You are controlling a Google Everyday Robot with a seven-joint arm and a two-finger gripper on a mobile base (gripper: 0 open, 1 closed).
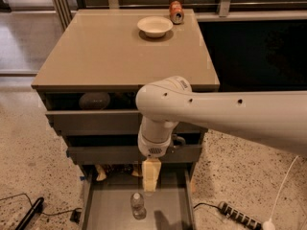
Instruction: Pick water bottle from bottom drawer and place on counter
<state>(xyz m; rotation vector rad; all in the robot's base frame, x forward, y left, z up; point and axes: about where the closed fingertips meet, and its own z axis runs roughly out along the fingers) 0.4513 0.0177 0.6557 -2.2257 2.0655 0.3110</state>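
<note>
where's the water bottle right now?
Camera view, bottom centre: the water bottle stands upright in the open bottom drawer, just below the gripper in the image.

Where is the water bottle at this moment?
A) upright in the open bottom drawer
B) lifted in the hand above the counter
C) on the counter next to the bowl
A: the water bottle stands on the floor of the bottom drawer, and the hand hovers over that drawer close beside it.

I see the gripper (149,186) low in frame, just upper right of the water bottle (138,205) in the bottom drawer (170,202).
</note>
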